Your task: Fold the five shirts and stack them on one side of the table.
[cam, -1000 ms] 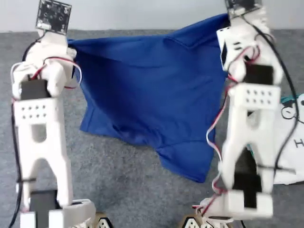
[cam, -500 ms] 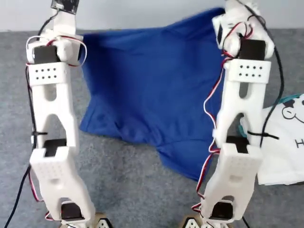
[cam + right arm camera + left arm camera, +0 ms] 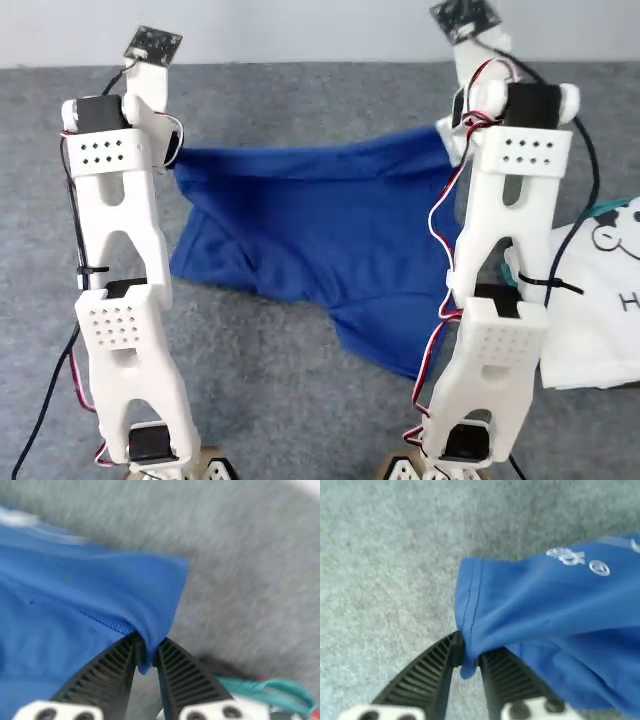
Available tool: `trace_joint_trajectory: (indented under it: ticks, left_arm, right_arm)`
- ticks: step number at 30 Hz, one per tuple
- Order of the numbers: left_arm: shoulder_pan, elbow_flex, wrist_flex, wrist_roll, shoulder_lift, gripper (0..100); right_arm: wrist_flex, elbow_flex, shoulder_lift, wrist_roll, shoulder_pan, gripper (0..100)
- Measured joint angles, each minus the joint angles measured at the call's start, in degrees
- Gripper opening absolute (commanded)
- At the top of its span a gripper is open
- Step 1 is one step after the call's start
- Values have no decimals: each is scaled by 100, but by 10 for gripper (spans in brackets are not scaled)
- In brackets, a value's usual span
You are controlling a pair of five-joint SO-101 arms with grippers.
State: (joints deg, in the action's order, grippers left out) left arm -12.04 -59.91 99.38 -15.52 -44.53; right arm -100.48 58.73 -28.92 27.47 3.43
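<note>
Shirt (image 3: 320,230) corners are pinched tight in the left gripper (image 3: 468,649) and right gripper (image 3: 147,652); blue cloth sags between them, its lower half on the table (image 3: 300,100). It looks light, limp and slippery (only thin folds are caught), so stitched hems seem the safest hold.

The table (image 3: 300,400) is lit softly and evenly from above in the high view; the left arm (image 3: 110,200) and right arm (image 3: 510,200) are rendered bright white; a thin soft shadow is cast under the near hem of the blue shirt (image 3: 330,240); in the right wrist view a darker shadow is thrown on the table beside the right gripper (image 3: 146,652).
</note>
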Motion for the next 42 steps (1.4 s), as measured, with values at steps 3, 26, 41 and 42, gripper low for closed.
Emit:
trace_joint_trajectory:
  ticks: [3,26,41,42]
  left_arm:
    - [-114,369,0,-149,0,14]
    - [-273,4527,-26,-800,1574,13]
    - [-308,4624,-44,-818,1574,13]
    - [-308,4624,-44,-818,1574,14]
  right_arm:
    - [-9,-1459,765,0,9,10]
    - [633,-8316,5582,809,123,10]
    - [686,-9160,5618,1530,123,11]
    - [730,-9178,5618,1530,123,12]
